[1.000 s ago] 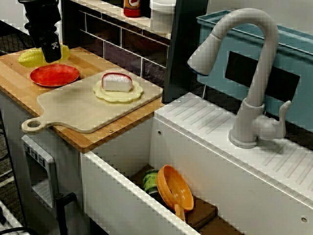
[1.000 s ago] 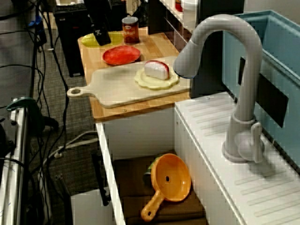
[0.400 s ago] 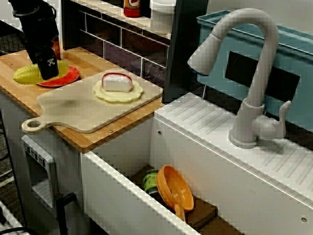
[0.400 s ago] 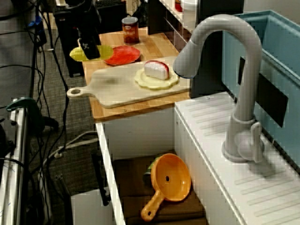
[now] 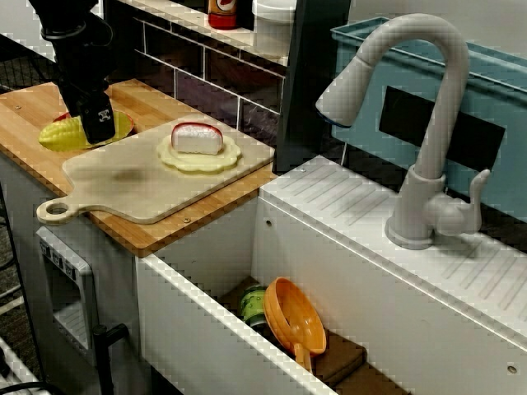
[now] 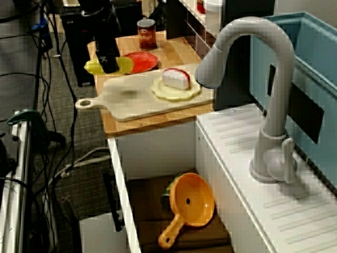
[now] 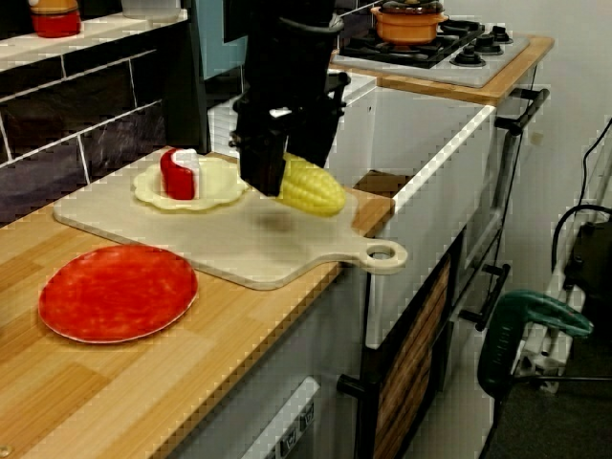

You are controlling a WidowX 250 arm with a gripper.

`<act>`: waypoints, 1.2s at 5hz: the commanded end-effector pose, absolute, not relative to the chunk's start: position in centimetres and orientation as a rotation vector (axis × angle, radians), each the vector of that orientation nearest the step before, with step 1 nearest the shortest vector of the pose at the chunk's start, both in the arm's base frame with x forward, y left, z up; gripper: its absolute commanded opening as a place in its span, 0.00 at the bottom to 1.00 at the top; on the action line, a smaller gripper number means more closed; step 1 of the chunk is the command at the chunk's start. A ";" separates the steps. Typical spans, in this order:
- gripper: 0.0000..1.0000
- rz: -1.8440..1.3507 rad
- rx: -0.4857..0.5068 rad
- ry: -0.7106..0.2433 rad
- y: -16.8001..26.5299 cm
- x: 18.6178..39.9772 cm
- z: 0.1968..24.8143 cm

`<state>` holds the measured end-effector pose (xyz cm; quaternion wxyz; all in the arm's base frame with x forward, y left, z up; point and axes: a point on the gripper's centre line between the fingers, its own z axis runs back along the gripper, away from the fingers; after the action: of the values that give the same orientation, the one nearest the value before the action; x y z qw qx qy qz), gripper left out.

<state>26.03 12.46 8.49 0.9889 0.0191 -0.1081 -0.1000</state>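
Note:
My black gripper (image 5: 95, 125) is shut on a yellow corn cob (image 5: 67, 134), held crosswise in the air. In the view from the counter's end, the gripper (image 7: 271, 180) and corn cob (image 7: 311, 187) hang above the pale cutting board (image 7: 244, 251), casting a shadow on it. The red plate (image 7: 117, 292) lies bare on the wooden counter beside the board. In the view along the counter, the corn cob (image 6: 124, 65) overlaps the red plate (image 6: 142, 61). A red-and-white sushi piece (image 5: 196, 137) rests on a scalloped cream dish at the board's far end.
A grey faucet (image 5: 416, 123) rises over the white sink (image 5: 206, 304), which holds an orange strainer (image 5: 296, 317) and a green item. A soup can (image 6: 146, 32) stands at the counter's far end. A stove with an orange pot (image 7: 411, 19) lies beyond the sink.
The gripper, shut on the corn, has carried it a short way along the counter toward the sink. Nothing else has moved.

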 end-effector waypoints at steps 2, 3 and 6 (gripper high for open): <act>0.00 -0.351 0.092 -0.261 10.3 26.6 9.0; 0.00 -0.355 0.076 -0.252 10.1 26.0 8.9; 0.00 -0.319 0.084 -0.226 9.7 26.5 7.7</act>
<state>25.57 9.67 6.56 0.9823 0.0319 -0.0967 -0.1573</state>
